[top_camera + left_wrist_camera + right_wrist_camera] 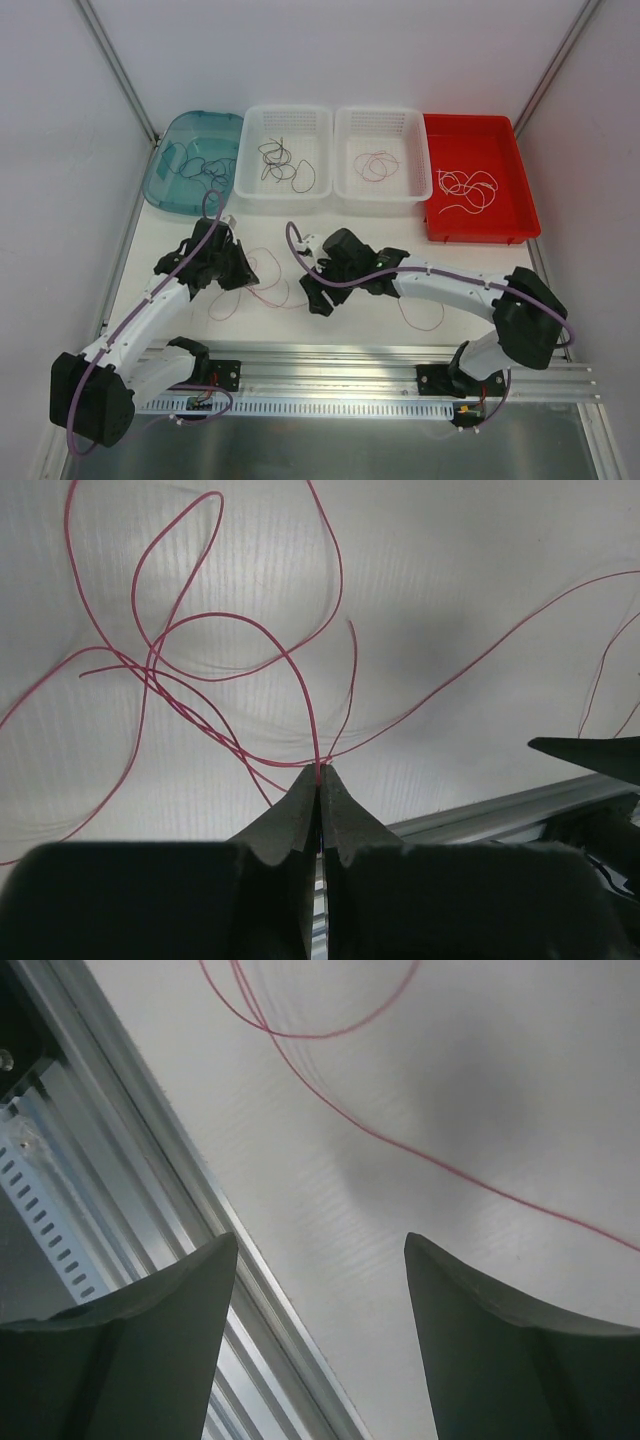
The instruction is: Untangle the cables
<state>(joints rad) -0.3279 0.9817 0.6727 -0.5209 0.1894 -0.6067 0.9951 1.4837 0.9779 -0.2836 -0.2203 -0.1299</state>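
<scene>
Thin red cables (268, 285) lie in loose loops on the white table between my two grippers. My left gripper (243, 278) is shut on one red cable; in the left wrist view the strand (322, 730) rises from the closed tips (320, 770) into crossing loops (200, 660). To the right, my right gripper (318, 298) is open with nothing between its fingers (320, 1245), and a red cable (440, 1165) runs across the table beyond them. Another red loop (428, 318) lies beside the right forearm.
At the back stand a teal bin (172, 190) with dark cables, a white basket (250, 190) with black and brown ones, a second basket (345, 190) with a pink one, and a red tray (515, 220) with white ones. An aluminium rail (350, 360) runs along the near edge.
</scene>
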